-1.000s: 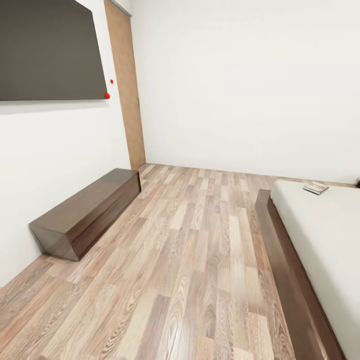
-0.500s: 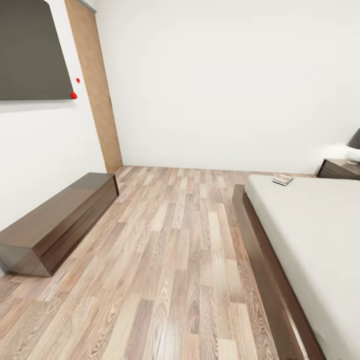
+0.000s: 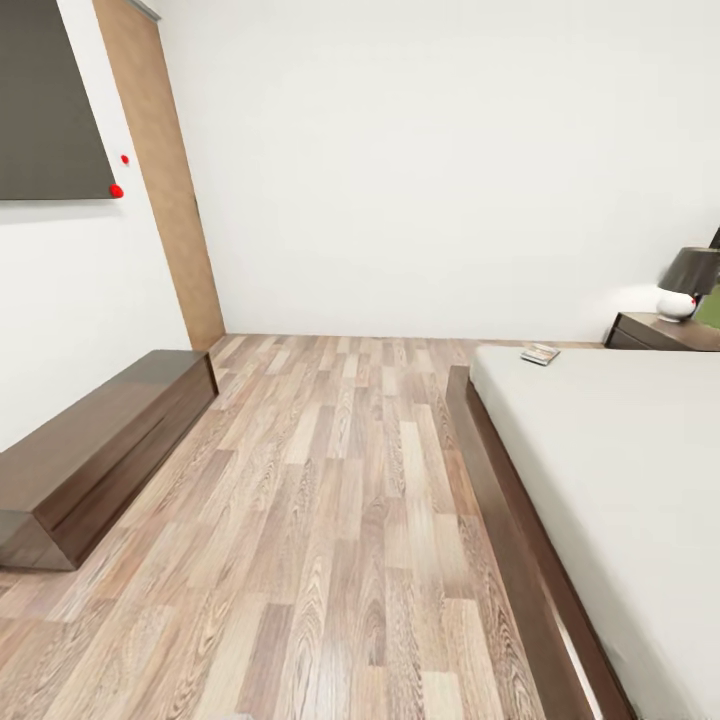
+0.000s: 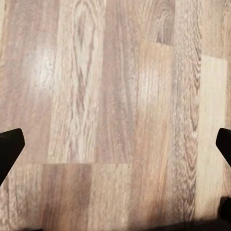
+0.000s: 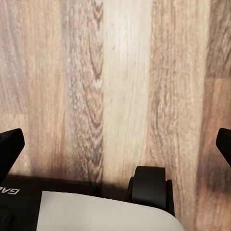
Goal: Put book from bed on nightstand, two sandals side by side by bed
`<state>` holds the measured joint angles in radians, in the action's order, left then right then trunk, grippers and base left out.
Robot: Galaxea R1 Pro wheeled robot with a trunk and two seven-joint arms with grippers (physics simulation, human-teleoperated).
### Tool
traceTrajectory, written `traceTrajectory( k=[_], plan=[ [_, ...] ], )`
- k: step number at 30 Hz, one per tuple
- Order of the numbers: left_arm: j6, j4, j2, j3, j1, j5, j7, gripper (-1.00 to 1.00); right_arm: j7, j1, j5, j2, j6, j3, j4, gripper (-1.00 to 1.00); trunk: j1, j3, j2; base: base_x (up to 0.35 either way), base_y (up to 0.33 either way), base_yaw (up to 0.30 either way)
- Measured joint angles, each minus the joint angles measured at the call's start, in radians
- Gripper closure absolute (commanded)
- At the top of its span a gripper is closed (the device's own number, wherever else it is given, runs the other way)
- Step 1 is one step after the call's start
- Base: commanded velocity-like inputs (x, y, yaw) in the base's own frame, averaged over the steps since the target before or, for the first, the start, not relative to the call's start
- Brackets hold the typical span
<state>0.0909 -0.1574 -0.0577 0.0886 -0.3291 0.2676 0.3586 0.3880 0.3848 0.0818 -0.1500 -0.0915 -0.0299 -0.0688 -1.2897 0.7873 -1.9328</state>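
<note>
Head view has the book [image 3: 540, 354] lying flat near the far corner of the bed [image 3: 610, 450], close to the nightstand [image 3: 660, 332]; it looks thin, light and a little floppy, best pinched at an overhanging edge, with bare floor [image 3: 340, 480] beside the frame. Left wrist view shows the left gripper [image 4: 115, 147] spread wide and empty above planks; right wrist view shows the right gripper [image 5: 115, 147] likewise wide

White walls [image 3: 420, 170] are met by a brown wood-plank floor [image 3: 330, 520]; a long dark wooden bench [image 3: 95, 450] is set along the left wall.
</note>
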Motion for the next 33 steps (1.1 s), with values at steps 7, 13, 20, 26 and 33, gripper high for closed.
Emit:
traceTrajectory(
  k=[7, 13, 20, 26, 33],
  plan=[
    [0.0, 0.0, 0.0, 0.0, 0.0, 0.0, 0.0, -1.0, 0.0, 0.0, 0.0, 0.0, 0.0, 0.0, 0.0, -1.0, 0.0, 0.0, 0.0, 0.0, 0.0, -0.001],
    [0.0, 0.001, 0.0, 0.0, 0.0, 0.0, 0.0, -1.0, 0.001, 0.0, 0.0, 0.0, 0.0, 0.0, 0.0, -1.0, 0.0, -0.001, 0.0, 0.0, 0.0, 0.0],
    [0.0, 0.001, 0.0, 0.0, 0.0, 0.0, 0.0, -1.0, 0.001, 0.0, 0.0, 0.0, 0.0, 0.0, 0.0, -1.0, 0.0, -0.012, 0.0, 0.0, 0.0, 0.0],
    [0.0, 0.001, 0.0, 0.001, 0.0, 0.0, 0.0, -1.0, 0.001, 0.0, 0.0, 0.0, 0.0, 0.0, 0.0, -1.0, 0.0, -0.022, 0.0, 0.0, 0.0, 0.0],
    [0.0, 0.0, 0.0, 0.0, 0.0, 0.0, 0.0, -1.0, 0.001, 0.0, 0.0, 0.0, 0.0, 0.0, 0.0, -1.0, 0.0, -0.032, 0.0, 0.0, 0.0, 0.0]
  ],
)
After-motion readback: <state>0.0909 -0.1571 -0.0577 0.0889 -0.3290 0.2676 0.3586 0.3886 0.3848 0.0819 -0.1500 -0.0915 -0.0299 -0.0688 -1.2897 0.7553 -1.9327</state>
